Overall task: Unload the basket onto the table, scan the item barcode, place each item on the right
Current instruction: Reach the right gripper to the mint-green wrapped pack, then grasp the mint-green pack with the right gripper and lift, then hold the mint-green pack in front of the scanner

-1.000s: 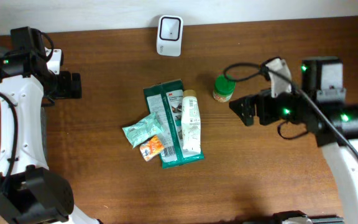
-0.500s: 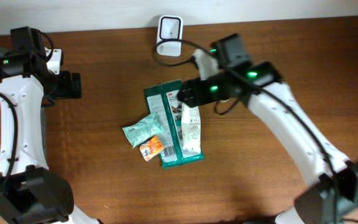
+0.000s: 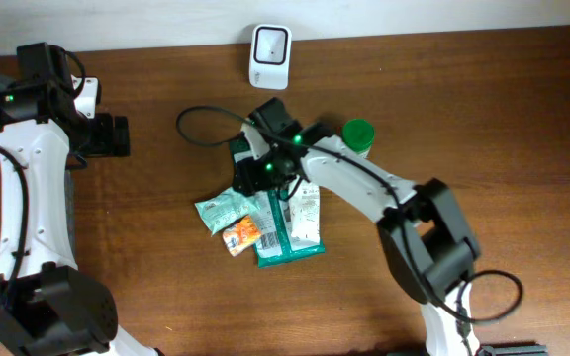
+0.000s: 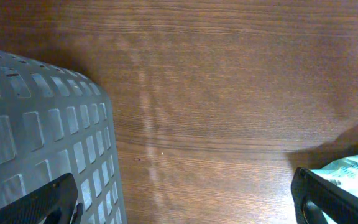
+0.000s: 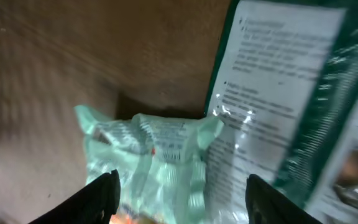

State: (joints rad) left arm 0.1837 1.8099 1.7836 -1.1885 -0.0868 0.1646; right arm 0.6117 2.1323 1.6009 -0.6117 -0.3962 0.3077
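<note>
Mint-green pouch [image 5: 148, 155] lies at the left edge of the pile in the middle of the counter [image 3: 542, 148], touching a green package [image 3: 287, 242] and a small orange packet [image 3: 240, 235]. The right end effector [image 5: 182, 180] hangs just over it, fingers spread, pinching nothing. The left end effector [image 4: 182, 186] is spread wide at far left, beside a grey basket [image 4: 42, 130]. A white scanner [image 3: 269, 56] stands at the far edge.

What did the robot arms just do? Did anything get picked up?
The right arm swung from the table's right side leftwards over the pile. Its fingers now straddle the light green packet, which is not lifted. The left arm, the other packets, the green-lidded jar and the scanner stayed put.
</note>
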